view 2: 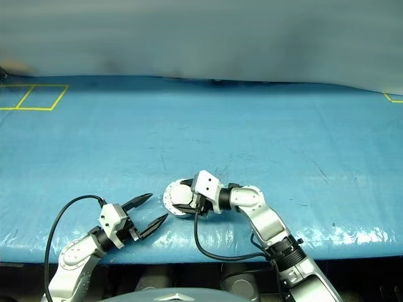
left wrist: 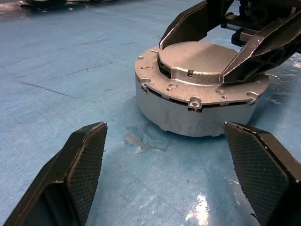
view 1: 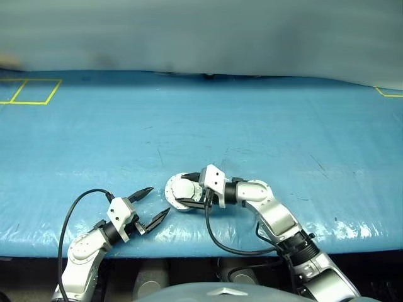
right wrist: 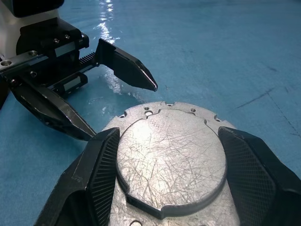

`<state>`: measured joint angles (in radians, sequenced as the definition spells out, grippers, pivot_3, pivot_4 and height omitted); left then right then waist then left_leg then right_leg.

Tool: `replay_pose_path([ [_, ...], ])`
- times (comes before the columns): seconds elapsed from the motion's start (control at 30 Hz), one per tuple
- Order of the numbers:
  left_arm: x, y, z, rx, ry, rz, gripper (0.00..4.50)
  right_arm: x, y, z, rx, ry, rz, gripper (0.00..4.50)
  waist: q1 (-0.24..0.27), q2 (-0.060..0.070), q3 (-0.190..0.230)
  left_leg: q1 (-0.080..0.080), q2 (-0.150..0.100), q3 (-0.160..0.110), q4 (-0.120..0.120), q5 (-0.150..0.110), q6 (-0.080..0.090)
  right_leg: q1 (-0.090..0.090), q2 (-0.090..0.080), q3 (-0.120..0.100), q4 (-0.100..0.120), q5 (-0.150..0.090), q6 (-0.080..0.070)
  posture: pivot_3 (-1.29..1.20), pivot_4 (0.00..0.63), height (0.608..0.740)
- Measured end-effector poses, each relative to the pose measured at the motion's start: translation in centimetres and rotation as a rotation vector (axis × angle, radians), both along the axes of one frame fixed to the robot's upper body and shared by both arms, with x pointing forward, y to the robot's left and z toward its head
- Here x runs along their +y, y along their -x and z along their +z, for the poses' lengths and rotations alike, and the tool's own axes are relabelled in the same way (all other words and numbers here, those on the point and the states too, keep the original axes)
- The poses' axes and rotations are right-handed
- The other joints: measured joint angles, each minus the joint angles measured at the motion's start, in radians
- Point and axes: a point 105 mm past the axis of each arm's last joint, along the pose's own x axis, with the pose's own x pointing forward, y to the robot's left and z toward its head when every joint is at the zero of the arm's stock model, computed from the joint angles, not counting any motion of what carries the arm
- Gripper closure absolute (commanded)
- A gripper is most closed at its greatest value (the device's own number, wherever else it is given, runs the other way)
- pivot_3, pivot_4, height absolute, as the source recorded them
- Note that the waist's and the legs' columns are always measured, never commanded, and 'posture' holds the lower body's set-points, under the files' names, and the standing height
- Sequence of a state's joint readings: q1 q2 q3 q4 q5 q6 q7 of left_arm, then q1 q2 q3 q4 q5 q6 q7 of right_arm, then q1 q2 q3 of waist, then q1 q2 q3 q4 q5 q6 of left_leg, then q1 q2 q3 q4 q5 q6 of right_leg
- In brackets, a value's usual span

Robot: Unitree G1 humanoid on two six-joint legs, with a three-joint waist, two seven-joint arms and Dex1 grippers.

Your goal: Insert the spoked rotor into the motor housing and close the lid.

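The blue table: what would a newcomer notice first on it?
On the blue table, near its front edge, lies a round grey motor housing with its lid closed. The right gripper straddles the lid's raised centre; the left gripper waits beside it, jaws open and empty.

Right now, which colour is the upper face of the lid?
Plain light grey metal, scratched; the lid shows best in the right wrist view.
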<state>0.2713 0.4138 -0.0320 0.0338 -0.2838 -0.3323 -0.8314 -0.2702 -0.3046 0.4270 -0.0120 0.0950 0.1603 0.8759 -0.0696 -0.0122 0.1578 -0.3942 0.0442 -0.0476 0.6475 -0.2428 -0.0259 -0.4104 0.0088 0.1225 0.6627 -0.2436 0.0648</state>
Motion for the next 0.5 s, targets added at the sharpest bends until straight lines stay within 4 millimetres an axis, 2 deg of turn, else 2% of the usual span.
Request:
replay_pose_path([
  [0.5,-0.07,0.14,-0.04,0.004,0.001,-0.012,0.3,-0.46,-0.38,0.09,0.035,0.016,0.007,1.5,0.002,0.0,0.0,0.0,0.0,0.0,0.001,0.0,0.0,0.001,0.0,0.0,0.0,0.0,0.0,0.0,0.15,0.74],
])
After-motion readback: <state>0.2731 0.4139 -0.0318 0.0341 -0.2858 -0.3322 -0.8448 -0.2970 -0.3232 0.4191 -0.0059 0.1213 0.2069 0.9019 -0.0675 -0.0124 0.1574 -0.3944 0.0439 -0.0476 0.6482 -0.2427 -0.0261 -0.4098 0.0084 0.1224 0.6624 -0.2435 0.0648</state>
